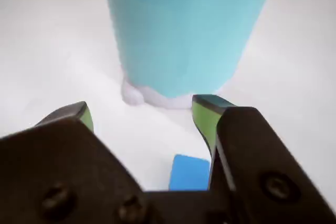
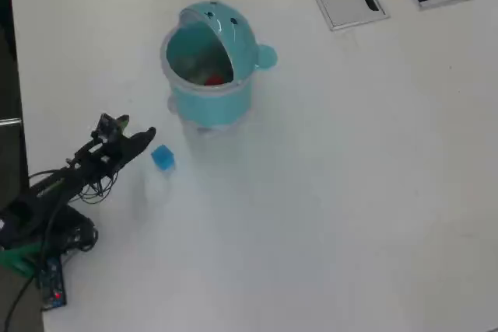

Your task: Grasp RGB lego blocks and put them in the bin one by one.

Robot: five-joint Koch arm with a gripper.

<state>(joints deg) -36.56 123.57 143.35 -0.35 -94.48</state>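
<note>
One blue block (image 2: 162, 158), a small smooth cube, lies on the white table (image 2: 327, 192) just right of the gripper (image 2: 148, 136) in the overhead view, near the bin's (image 2: 210, 103) base. Only that view looks into the smooth teal round bin, lid tipped back, where something red (image 2: 214, 78), perhaps another block, lies. The wrist view shows the green-padded fingers (image 1: 203, 116) spread apart, the blue cube low between them, empty.
</note>
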